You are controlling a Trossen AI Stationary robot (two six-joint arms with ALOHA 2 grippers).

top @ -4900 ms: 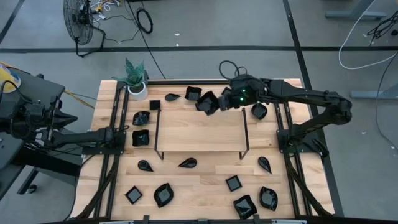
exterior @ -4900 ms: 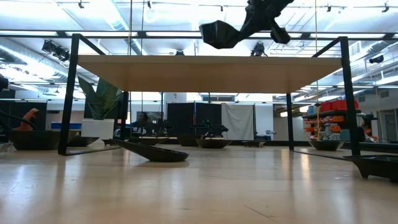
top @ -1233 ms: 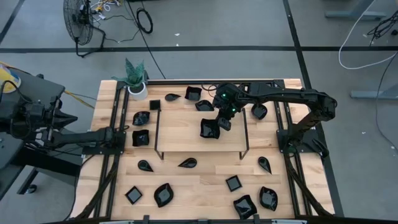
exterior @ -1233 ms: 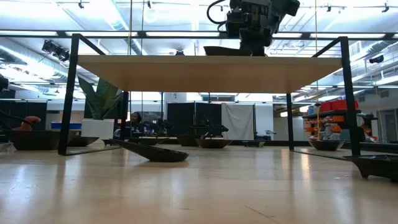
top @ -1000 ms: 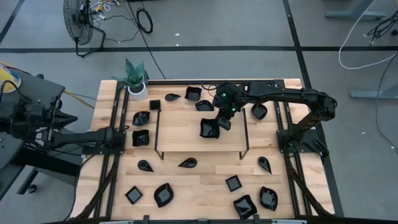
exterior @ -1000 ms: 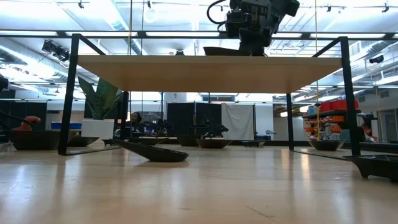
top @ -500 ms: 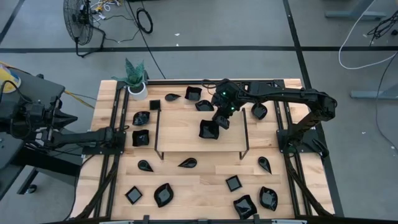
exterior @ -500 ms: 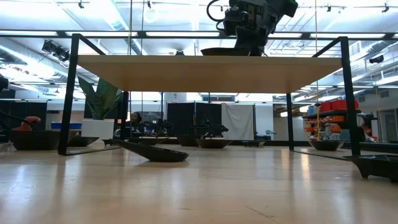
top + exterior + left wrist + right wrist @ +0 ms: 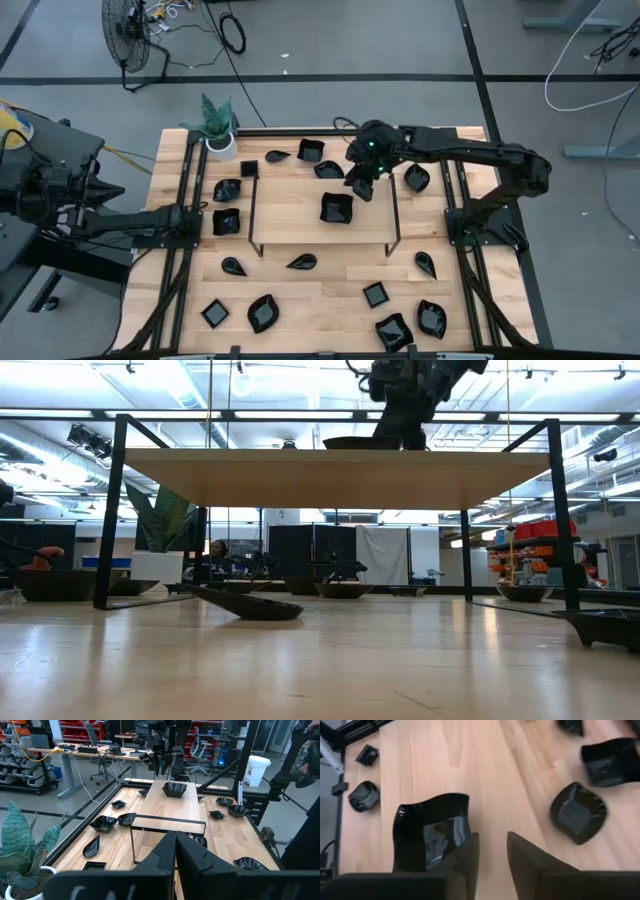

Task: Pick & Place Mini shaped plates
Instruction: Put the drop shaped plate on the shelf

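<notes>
A glossy black square mini plate [image 9: 338, 208] with wavy edges lies flat on the raised wooden shelf [image 9: 300, 225], also seen as the plate [image 9: 431, 832] in the right wrist view. My right gripper [image 9: 361, 188] stands open just above and beyond the plate's far right corner, fingers slanting down, nothing between them [image 9: 492, 852]. My left gripper [image 9: 175, 852] is shut on nothing and waits level at the table's left edge [image 9: 195, 216]. Several more black mini plates lie around the shelf on the table.
The shelf stands on a thin black wire frame [image 9: 252, 215]. A white pot with a green plant [image 9: 218, 130] sits at the far left corner. Plates lie along the far edge [image 9: 310, 150], at the left [image 9: 226, 221] and along the near edge [image 9: 393, 332].
My right gripper has let go of the square plate and is still just above it. The plate stays flat on the shelf where it was set.
</notes>
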